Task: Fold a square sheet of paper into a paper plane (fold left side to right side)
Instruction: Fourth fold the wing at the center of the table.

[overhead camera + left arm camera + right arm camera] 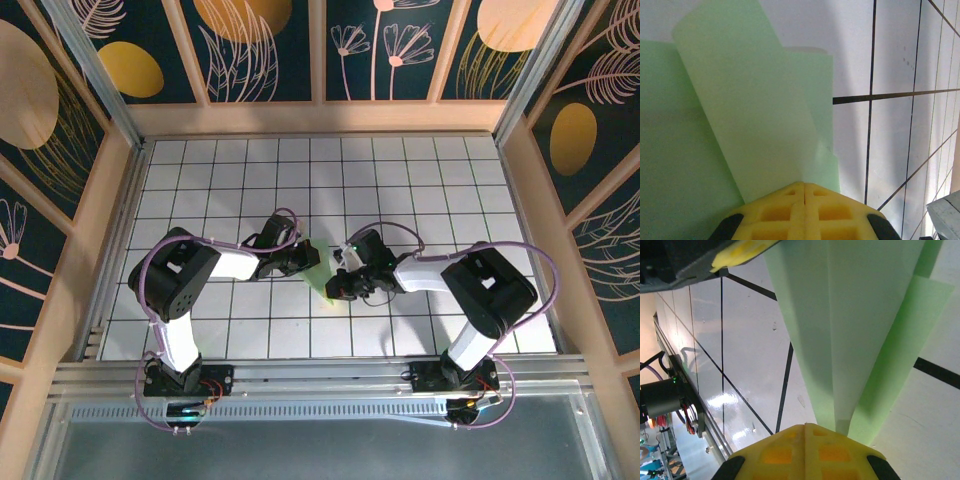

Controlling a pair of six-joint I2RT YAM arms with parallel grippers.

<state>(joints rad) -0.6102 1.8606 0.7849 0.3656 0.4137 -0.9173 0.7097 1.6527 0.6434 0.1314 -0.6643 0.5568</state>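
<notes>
On the table, the left claw and right claw each pinch the sheet of paper, mostly hidden overhead.

A pale mint-green creased sheet of paper shows near the middle of the white grid-tiled table. The left gripper meets it from 9 o'clock, the right gripper from 3 o'clock. Both arm bases stand at 6 o'clock.
</notes>
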